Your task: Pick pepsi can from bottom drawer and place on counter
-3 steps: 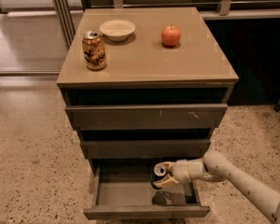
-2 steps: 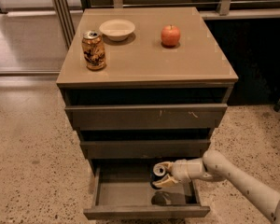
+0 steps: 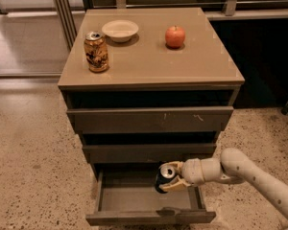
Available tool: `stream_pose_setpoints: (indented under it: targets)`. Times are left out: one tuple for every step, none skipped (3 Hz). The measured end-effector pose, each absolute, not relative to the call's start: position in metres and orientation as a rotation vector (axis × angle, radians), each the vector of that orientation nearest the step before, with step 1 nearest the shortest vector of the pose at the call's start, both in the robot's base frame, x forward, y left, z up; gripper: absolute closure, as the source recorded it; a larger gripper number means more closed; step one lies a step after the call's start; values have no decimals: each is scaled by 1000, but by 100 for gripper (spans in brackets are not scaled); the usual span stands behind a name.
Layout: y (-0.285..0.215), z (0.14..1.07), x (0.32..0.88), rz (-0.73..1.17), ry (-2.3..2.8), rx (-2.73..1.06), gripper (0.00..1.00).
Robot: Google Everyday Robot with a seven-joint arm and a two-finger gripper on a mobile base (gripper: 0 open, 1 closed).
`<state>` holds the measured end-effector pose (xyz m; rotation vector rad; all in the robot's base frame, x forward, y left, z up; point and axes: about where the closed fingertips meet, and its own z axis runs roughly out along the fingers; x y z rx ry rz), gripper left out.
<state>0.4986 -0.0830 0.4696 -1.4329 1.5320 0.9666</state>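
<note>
The pepsi can (image 3: 163, 177), dark blue with a silver top, is tilted and held in my gripper (image 3: 172, 177) above the inside of the open bottom drawer (image 3: 134, 199). The gripper's cream fingers (image 3: 175, 185) are shut on the can, and the white arm comes in from the lower right. The can hangs clear of the grey drawer floor, just below the middle drawer front. The tan counter (image 3: 149, 51) is the cabinet's top, well above the gripper.
On the counter stand a gold-and-brown can (image 3: 96, 51) at the left, a white bowl (image 3: 120, 30) at the back and a red apple (image 3: 175, 36) at the back right. The middle drawer (image 3: 149, 152) and top drawer (image 3: 151, 120) are slightly open. Speckled floor surrounds the cabinet.
The gripper and the can have moved up, higher above the drawer floor. Nothing on the counter has moved.
</note>
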Motion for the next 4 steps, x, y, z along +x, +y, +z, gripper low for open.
stream_pose_setpoints:
  targets:
    - [-79,557,471,971,1551,-1444,100]
    - [-66,636,448,958,1617,-1462,100]
    - [-68,665,451,881,1637,-1499,100]
    - [-67,665,451,881,1636,-1501,100]
